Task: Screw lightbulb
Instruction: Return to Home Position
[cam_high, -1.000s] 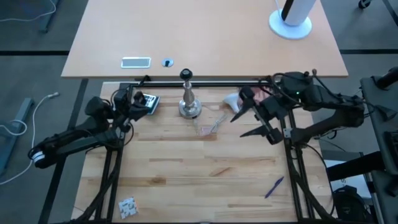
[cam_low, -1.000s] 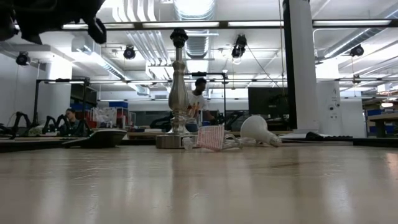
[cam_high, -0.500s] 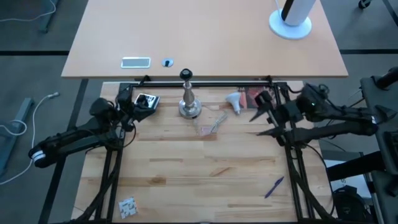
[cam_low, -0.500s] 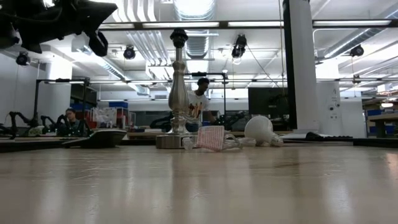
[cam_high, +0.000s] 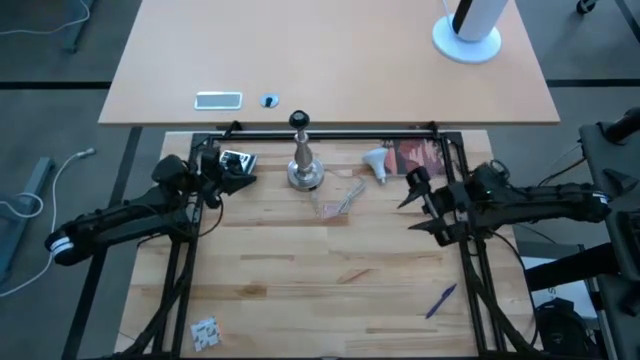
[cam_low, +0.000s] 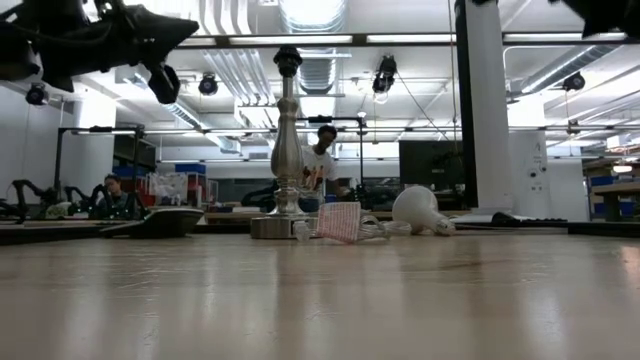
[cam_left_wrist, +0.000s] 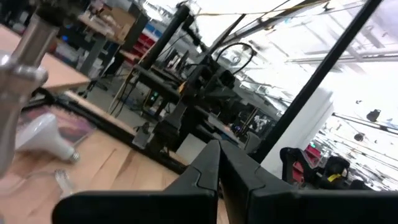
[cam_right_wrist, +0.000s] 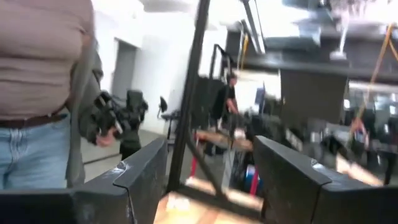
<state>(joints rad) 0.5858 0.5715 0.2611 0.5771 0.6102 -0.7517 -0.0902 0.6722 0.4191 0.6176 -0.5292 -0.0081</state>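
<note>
From above, your lightbulb (cam_high: 376, 160) lies on its side on the wooden table (cam_high: 300, 280), in the upper half of the frame right of centre. It is just right of the silver lamp stand (cam_high: 303, 165) and not touching it. Your right gripper (cam_high: 412, 213) sits lower and further right than the lightbulb, fingers spread, holding nothing and clear of everything. Your left gripper (cam_high: 240, 177) is left of the lamp stand, near it but apart from it. In the low view, the lightbulb (cam_low: 418, 208) rests on the tabletop right of centre with its screw base pointing right. The lamp stand (cam_low: 288, 140) is upright to its left. Your left gripper (cam_low: 160, 30) hangs in the upper left corner, well above the table. In the left wrist view, your left gripper (cam_left_wrist: 219, 149) has its fingers pressed together with nothing between them. The lightbulb (cam_left_wrist: 43, 134) lies on the wood beside the lamp stand (cam_left_wrist: 18, 81). In the right wrist view, your right gripper (cam_right_wrist: 211, 168) is wide open. Its two fingers (cam_right_wrist: 146, 177) stand far apart around an empty gap, and a person (cam_right_wrist: 43, 93) in jeans stands in the room beyond.
</note>
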